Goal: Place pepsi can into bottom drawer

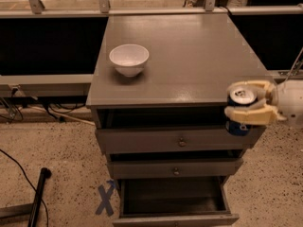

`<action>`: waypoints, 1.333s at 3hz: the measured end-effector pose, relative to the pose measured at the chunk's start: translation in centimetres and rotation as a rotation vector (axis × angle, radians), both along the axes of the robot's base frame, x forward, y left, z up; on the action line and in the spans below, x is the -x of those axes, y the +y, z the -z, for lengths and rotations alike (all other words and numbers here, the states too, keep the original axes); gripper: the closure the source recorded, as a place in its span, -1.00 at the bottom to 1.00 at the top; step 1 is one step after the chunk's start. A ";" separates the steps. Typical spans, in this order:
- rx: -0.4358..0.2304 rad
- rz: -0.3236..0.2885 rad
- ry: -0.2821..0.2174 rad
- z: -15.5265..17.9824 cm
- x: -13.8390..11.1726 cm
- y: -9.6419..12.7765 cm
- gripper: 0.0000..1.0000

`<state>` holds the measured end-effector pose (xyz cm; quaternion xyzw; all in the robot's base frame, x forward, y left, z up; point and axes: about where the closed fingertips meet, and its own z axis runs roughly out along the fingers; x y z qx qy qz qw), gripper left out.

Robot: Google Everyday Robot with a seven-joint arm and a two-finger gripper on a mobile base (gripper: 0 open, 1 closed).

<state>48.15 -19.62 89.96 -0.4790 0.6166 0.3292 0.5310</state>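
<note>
The pepsi can [239, 112], dark blue with a silver top, is held upright in my gripper [247, 101], whose cream fingers are shut around it. The can hangs in the air just off the cabinet's front right corner, at about the height of the cabinet top. The bottom drawer [175, 219] is pulled open below and to the left of the can, showing its dark interior. My arm comes in from the right edge.
A white bowl [129, 59] stands on the grey cabinet top [189, 51] at the left. Two shallower drawers with round knobs [182, 141] are slightly ajar above the bottom drawer. A blue X mark [105, 199] and a dark pole [38, 193] are on the floor at left.
</note>
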 end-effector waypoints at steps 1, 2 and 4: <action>0.201 -0.034 0.129 6.0 2.8 -1.3 1.00; 0.194 -0.034 0.122 5.8 2.7 -1.2 1.00; -0.071 0.032 0.095 15.0 3.2 -4.6 1.00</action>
